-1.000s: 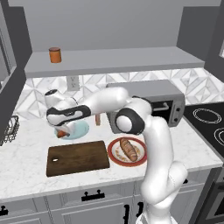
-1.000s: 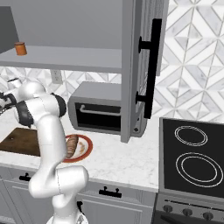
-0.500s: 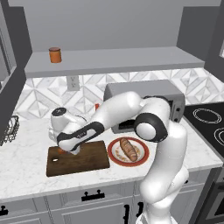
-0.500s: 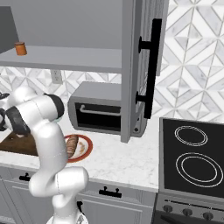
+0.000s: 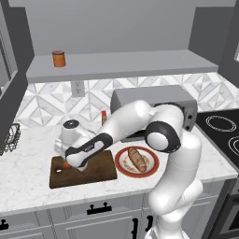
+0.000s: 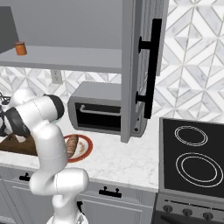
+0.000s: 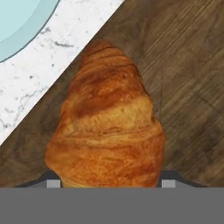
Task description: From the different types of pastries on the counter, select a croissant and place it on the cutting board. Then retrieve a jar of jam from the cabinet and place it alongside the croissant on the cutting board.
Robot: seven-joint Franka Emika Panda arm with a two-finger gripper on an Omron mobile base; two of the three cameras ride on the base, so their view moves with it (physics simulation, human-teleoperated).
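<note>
Since a second earlier, the gripper [image 5: 70,164] carried the croissant [image 7: 105,131] from the blue plate [image 7: 19,24] down onto the board [image 5: 88,172], pinching it; the hand view showed the pastry's flaky ridges.

flaky glossy croissant [image 7: 107,127] on matt grained wood cutting board [image 7: 183,87].

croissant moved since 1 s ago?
Yes. The croissant, held in the claw, went from over the counter behind the cutting board down to the board's left end in the left base view.
</note>
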